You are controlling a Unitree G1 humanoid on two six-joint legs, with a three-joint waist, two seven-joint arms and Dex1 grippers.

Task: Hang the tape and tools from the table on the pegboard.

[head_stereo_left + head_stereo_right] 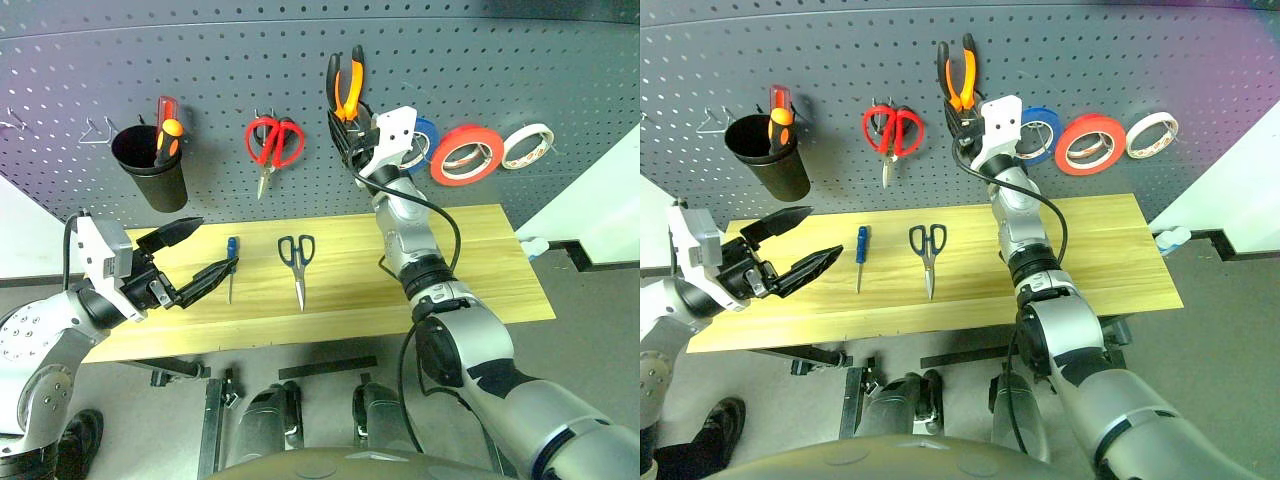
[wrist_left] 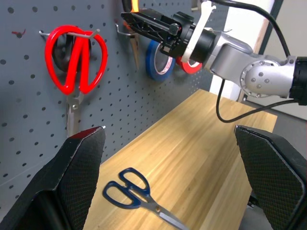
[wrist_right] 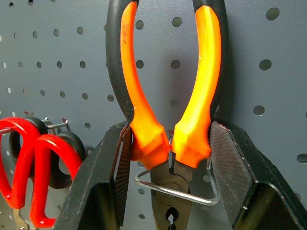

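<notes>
While clamped: pliers [image 3: 168, 96] against pegboard [image 3: 268, 72]

workshop; tool pegboard [image 1: 300, 60], wooden table [image 1: 480, 260]

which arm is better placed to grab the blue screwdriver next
Left. The open left gripper hovers high above the table, on the blue screwdriver's side; the right gripper is up at the pegboard, shut on the pliers.
</notes>
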